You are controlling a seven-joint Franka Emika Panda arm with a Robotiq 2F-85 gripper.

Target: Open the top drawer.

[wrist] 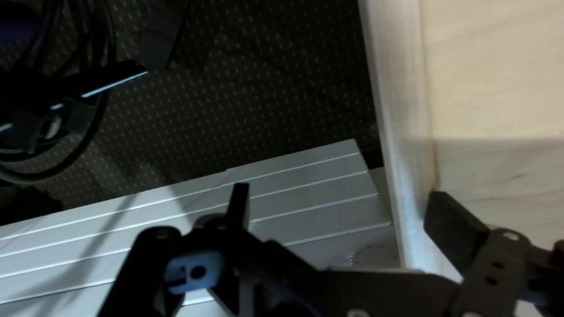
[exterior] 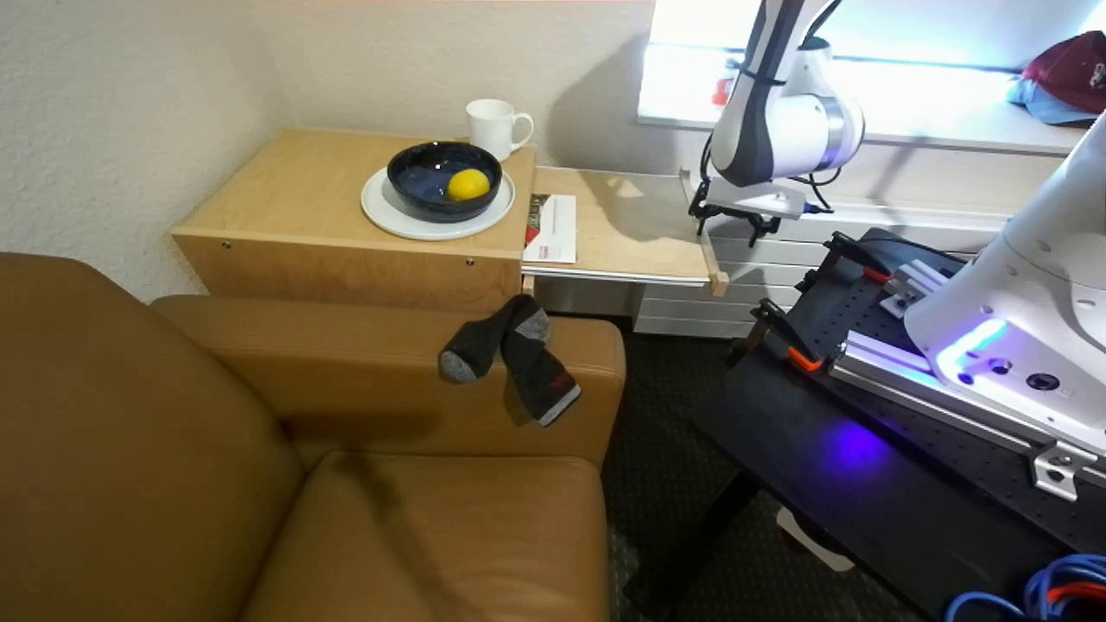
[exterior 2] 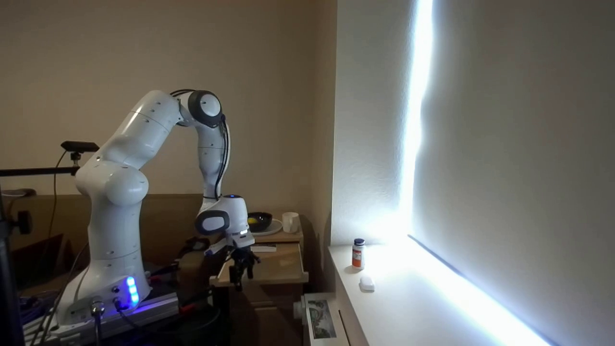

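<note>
The top drawer (exterior: 626, 242) stands pulled out of the wooden cabinet (exterior: 346, 269), beyond the edge of the table (exterior: 782, 436) where two clamps (exterior: 793, 337) with red-orange grips sit. In an exterior view it points out of the cabinet roughly toward the table's far corner. Its front panel (exterior 2: 283, 278) has its long axis across that direction, from the wall side to the sofa side; in the wrist view, the panel's top edge is a pale strip. I cannot tell whether the exposed drawer is longer than it is wide.

The fingers (wrist: 454, 229) are spread wide, one over the inside of the drawer just behind the panel, the other out past it, so the panel's line passes between them, close to the inner finger. I cannot tell whether that finger touches the wood.

Inside the drawer, at the cabinet end, lies a white leaflet (exterior: 557, 229) with a picture strip and a red patch; its print is too small to read. On the windowsill (exterior 2: 399, 307) stands a bottle (exterior 2: 358, 257) with a dark lid and an orange-and-white label, also unreadable. The socks (exterior: 529, 354) draped over the sofa (exterior: 346, 345) arm carry a red mark near one end, and the maroon cap (exterior: 1064, 69) by the window has a pale mark; neither can be made out. On the cabinet a plate (exterior: 436, 231) holds a dark bowl (exterior: 423, 206), with a white mug (exterior: 490, 130) just behind.
</note>
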